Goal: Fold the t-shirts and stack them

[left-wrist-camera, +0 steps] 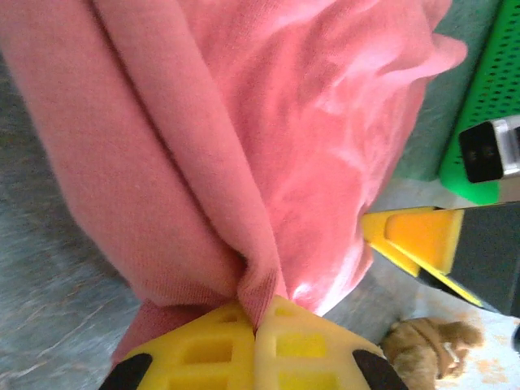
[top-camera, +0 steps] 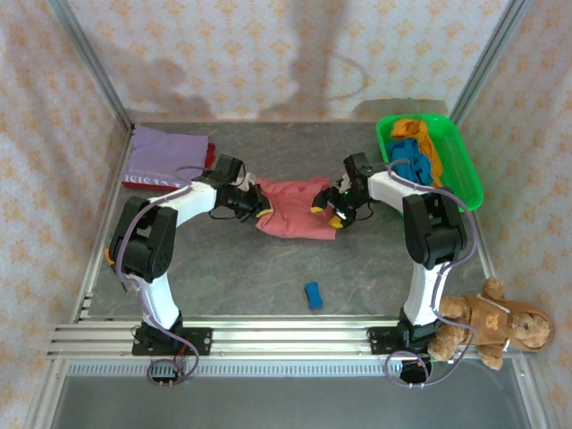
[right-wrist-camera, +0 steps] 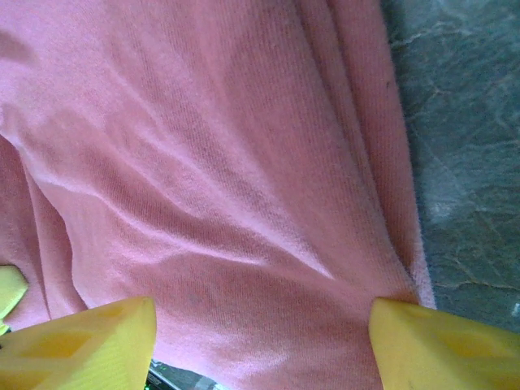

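A salmon-pink t-shirt (top-camera: 295, 210) lies crumpled in the middle of the grey table. My left gripper (top-camera: 259, 207) is at its left edge, shut on a pinched fold of the pink cloth (left-wrist-camera: 244, 122), which runs up from the closed yellow jaws of the left gripper (left-wrist-camera: 256, 313). At the shirt's right edge my right gripper (top-camera: 329, 207) is open. Its fingers (right-wrist-camera: 81, 341) stand wide apart over the pink cloth (right-wrist-camera: 227, 162). A folded lilac t-shirt (top-camera: 165, 152) lies at the back left on a dark red one (top-camera: 208, 156). Blue (top-camera: 413, 161) and orange (top-camera: 416, 132) t-shirts sit in the basket.
The green basket (top-camera: 465, 174) stands at the back right, close behind the right arm. A small blue block (top-camera: 313, 295) lies on the table in front of the shirt. A brown teddy bear (top-camera: 487, 322) sits at the near right corner. Patterned walls enclose the table.
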`<action>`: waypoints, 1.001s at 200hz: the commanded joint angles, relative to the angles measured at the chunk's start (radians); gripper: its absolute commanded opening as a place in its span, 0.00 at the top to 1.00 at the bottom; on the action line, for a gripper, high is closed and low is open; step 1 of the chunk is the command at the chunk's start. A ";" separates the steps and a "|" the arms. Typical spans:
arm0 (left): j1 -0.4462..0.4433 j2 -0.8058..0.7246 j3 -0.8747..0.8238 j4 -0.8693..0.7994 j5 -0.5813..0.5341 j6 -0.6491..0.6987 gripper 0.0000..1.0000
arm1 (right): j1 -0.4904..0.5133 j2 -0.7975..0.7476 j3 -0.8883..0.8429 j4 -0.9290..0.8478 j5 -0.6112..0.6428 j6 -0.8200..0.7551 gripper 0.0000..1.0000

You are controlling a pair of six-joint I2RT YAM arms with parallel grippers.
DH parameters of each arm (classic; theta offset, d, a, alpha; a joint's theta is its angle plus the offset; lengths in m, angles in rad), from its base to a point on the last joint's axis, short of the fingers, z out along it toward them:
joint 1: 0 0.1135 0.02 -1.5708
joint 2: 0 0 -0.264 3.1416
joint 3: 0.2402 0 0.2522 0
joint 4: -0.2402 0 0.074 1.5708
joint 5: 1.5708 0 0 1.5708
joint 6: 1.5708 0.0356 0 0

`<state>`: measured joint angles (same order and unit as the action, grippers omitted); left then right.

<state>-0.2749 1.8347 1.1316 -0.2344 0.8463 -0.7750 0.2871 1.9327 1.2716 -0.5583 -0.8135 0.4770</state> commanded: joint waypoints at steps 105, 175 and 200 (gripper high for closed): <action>0.023 0.038 -0.478 0.691 -0.030 -0.352 1.00 | -0.007 0.009 0.003 -0.060 0.026 -0.023 0.30; 0.031 -0.172 -0.348 0.068 -0.334 -0.038 0.69 | -0.008 0.003 0.009 -0.072 0.031 -0.032 0.29; 0.037 -0.161 -0.306 0.003 -0.323 -0.002 0.64 | -0.008 0.001 0.015 -0.073 0.031 -0.032 0.29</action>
<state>-0.2527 1.6768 0.7807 0.0051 0.6128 -0.8883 0.2852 1.9335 1.2720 -0.5716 -0.8150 0.4660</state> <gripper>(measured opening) 0.347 0.707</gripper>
